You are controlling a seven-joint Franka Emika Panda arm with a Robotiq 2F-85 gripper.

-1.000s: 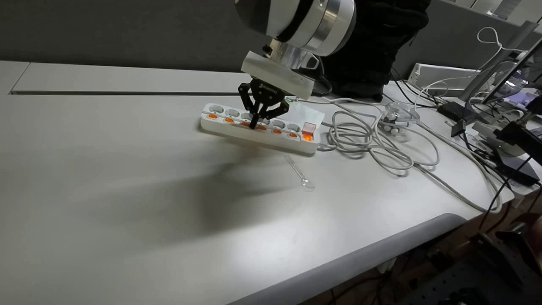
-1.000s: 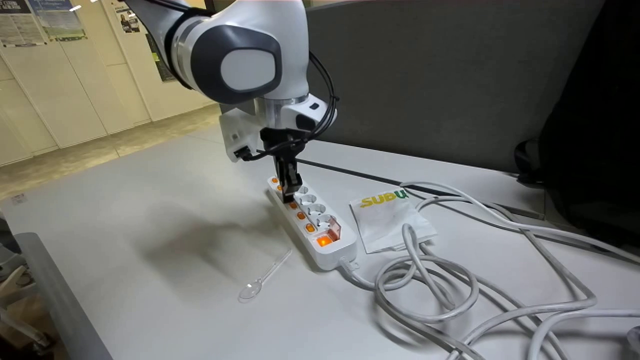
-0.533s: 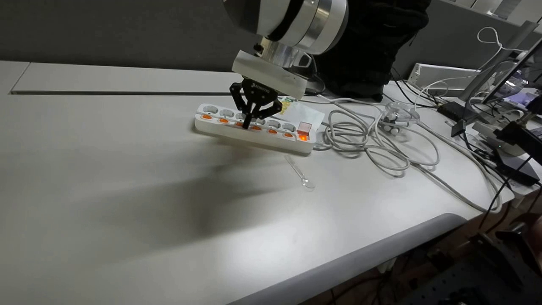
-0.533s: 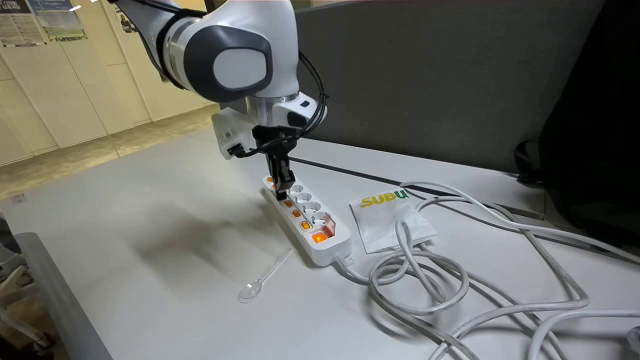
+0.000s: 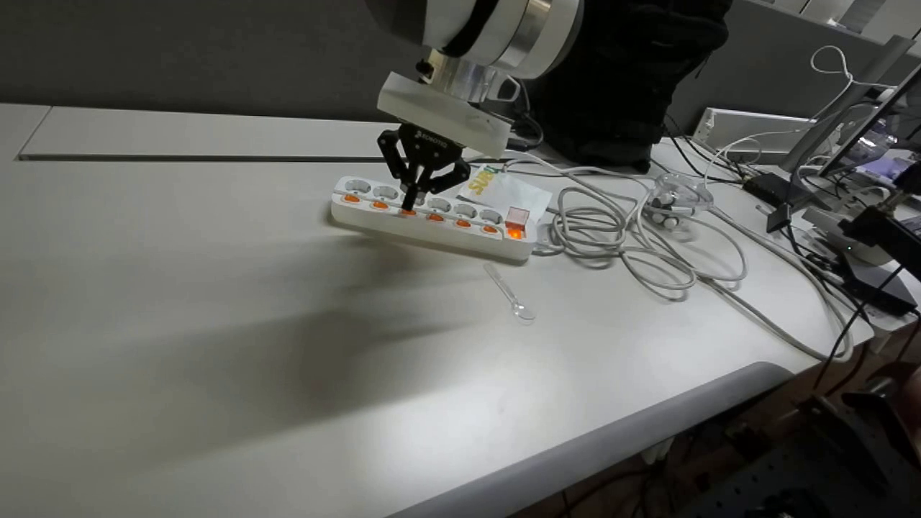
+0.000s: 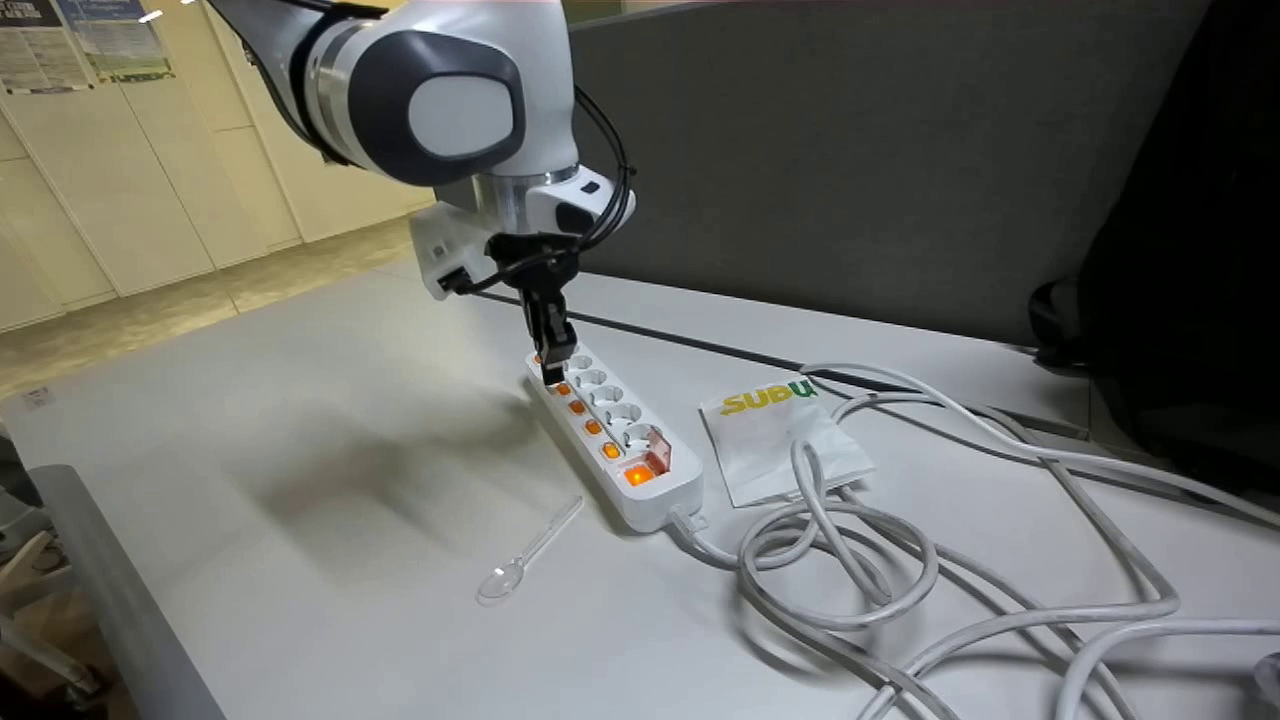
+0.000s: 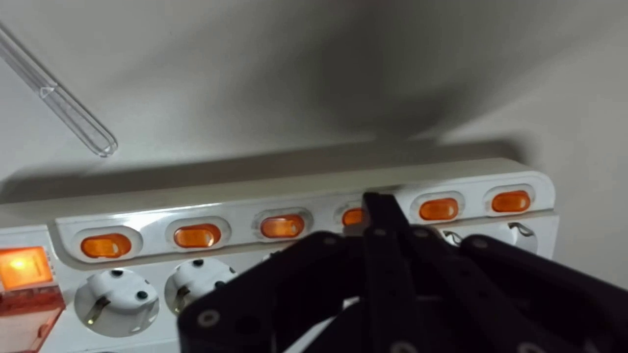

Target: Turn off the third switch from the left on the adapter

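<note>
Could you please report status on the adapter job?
Gripper shut, tip at third switch, contact unclear. End switch on adapter glowing. Spoon apart, likely no obstacle.

Hangs above the pale grey-white desk [image 5: 180,460] with a smooth, white and dark-grey jointed arm [image 6: 450,115]. Leans slightly at the silver cylindrical wrist [image 6: 503,203]. Points a black, two-fingered angular gripper [image 5: 409,205] downward, nearer the desk's back edge than its rounded grey front edge, and holds the slim black fingers [image 7: 385,245] pressed together.

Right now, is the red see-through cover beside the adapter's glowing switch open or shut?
Open: the red cover stands raised, leaving the glowing switch uncovered in both exterior views.
</note>
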